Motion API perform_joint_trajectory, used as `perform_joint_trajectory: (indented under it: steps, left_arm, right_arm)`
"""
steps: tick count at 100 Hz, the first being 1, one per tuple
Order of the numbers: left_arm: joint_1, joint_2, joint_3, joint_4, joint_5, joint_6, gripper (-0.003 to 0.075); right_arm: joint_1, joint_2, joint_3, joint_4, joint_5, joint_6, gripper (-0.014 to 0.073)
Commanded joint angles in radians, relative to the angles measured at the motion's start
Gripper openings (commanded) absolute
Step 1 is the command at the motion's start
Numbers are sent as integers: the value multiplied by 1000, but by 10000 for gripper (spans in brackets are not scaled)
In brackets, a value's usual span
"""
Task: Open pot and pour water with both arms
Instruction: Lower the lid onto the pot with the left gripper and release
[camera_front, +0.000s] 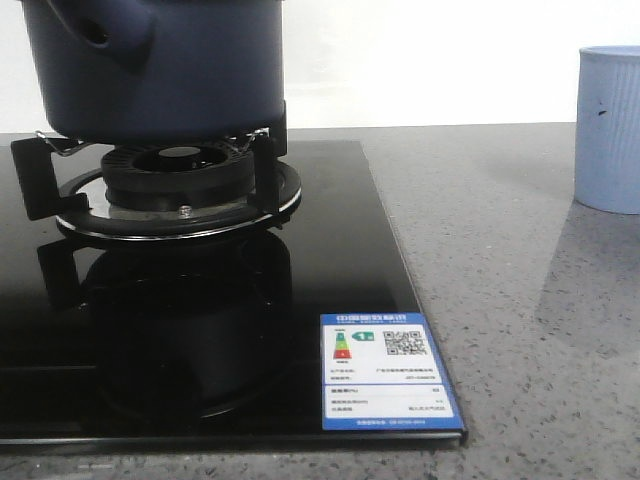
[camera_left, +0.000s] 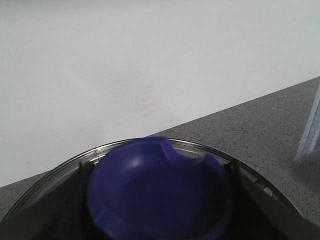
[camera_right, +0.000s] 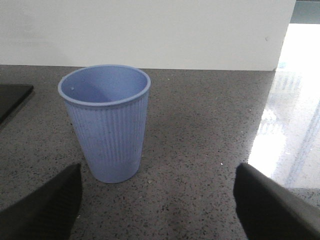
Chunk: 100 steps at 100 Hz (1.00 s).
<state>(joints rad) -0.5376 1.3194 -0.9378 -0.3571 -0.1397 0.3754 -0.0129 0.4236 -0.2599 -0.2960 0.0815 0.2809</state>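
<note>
A: Where is the left hand (camera_left: 159, 200)?
B: Over the pot's lid knob (camera_left: 157, 187), fingers (camera_left: 67, 200) either side, touching.
A: The right hand (camera_right: 157, 200)?
B: Spread wide, near the cup (camera_right: 106, 122), holding nothing.

plain white wall (camera_front: 450, 60), grey speckled stone counter (camera_front: 520, 330), bright glare on counter at far right

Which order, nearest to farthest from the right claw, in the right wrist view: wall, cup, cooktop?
1. Light blue cup, just ahead of the right claw.
2. Black cooktop, corner toward the robot's left.
3. White wall, behind the counter.
</note>
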Motion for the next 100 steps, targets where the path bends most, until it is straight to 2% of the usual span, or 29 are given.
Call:
perform_joint_trajectory:
  steps: [1, 17, 37, 78, 86, 94, 100]
  left_arm:
    - [-6, -37, -34, 5, -64, -5, 393]
    - [-6, -37, -34, 5, -56, -5, 407]
    - [-6, -40, -34, 5, -56, -5, 573]
    - [-6, -222, -34, 17, -54, -3, 570]
    - [-6, -267, -34, 38, -49, 0, 570]
    - [1, -302, -34, 58, -34, 0, 565]
    - [21, -327, -34, 60, -9, 0, 522]
  right_arm:
    - [-4, -2, -28, -5, -65, -1, 556]
    - [-4, -2, -28, -5, -66, -1, 556]
    - [-4, -2, -28, -5, -66, -1, 556]
    - [-4, -2, -28, -3, -89, -1, 556]
    - [-4, -2, -28, 35, -116, 1, 554]
    - [-4, -2, -28, 83, -155, 1, 522]
    - [-4, -2, -28, 99, -181, 1, 472]
